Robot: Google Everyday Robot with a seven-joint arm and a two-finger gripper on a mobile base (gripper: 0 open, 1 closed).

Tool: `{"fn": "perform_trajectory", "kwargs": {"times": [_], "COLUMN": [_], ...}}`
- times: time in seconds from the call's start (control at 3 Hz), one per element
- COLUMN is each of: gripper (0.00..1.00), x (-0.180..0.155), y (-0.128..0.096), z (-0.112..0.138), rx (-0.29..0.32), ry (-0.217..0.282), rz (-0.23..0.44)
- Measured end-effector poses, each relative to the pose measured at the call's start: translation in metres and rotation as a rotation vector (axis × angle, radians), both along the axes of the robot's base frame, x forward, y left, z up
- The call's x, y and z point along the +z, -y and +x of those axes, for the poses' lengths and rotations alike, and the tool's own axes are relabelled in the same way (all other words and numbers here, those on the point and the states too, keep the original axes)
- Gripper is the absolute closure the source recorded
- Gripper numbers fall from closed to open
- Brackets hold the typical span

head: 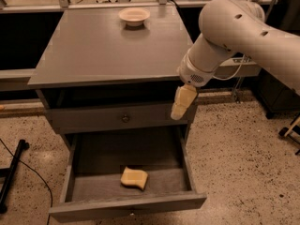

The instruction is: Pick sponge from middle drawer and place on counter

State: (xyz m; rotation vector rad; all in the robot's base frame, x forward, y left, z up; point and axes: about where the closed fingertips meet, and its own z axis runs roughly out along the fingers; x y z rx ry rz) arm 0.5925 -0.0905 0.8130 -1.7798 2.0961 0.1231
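The pale yellow sponge (134,178) lies on the ribbed floor of the open drawer (84,189), near its front middle. The grey counter (108,46) is the cabinet's top. My gripper (179,110) hangs from the white arm at the cabinet's right front corner, in front of the knobbed drawer's right end. It points down, above the open drawer and up and to the right of the sponge, touching nothing.
A round cream bowl (134,15) stands at the back of the counter. The closed knobbed drawer (117,118) sits above the open one. A black stand leg (11,172) lies on the speckled floor at left. Dark furniture and a caster (286,130) are at right.
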Motion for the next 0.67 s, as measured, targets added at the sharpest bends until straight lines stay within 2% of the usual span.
{"fn": "perform_trajectory", "kwargs": {"times": [0.33,0.67], "gripper": [0.00,0.00], "x": [-0.019,-0.042], "y": [-0.022,-0.043], "z": [-0.022,-0.046], "rx": [0.089,0.152], "ry": [-0.045,-0.091], "rz": [0.039,0.062]}}
